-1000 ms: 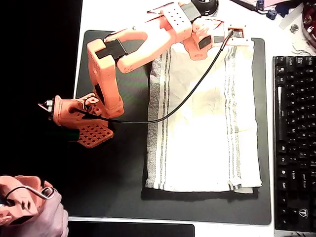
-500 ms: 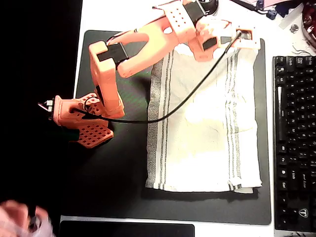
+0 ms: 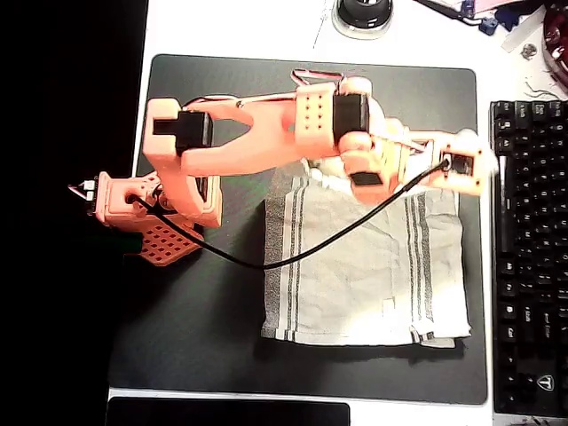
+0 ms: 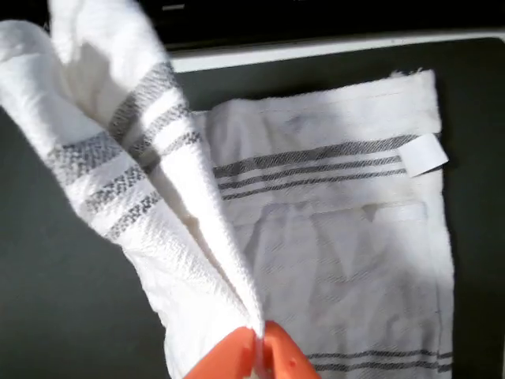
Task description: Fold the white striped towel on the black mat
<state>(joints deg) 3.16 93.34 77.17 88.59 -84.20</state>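
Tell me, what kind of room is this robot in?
Probably someone's computer desk or a hobby workspace: a black keyboard lies beside the black mat, and a small orange robot arm lifts a white striped towel there.

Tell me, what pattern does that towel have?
White with groups of thin grey stripes on the white striped towel, clearest in the wrist view.

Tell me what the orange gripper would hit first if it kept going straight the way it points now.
Probably more of the soft white striped towel. The orange gripper, pinching a raised fold, points over the flat part lying on the dark rectangular black mat. Depth is unclear.
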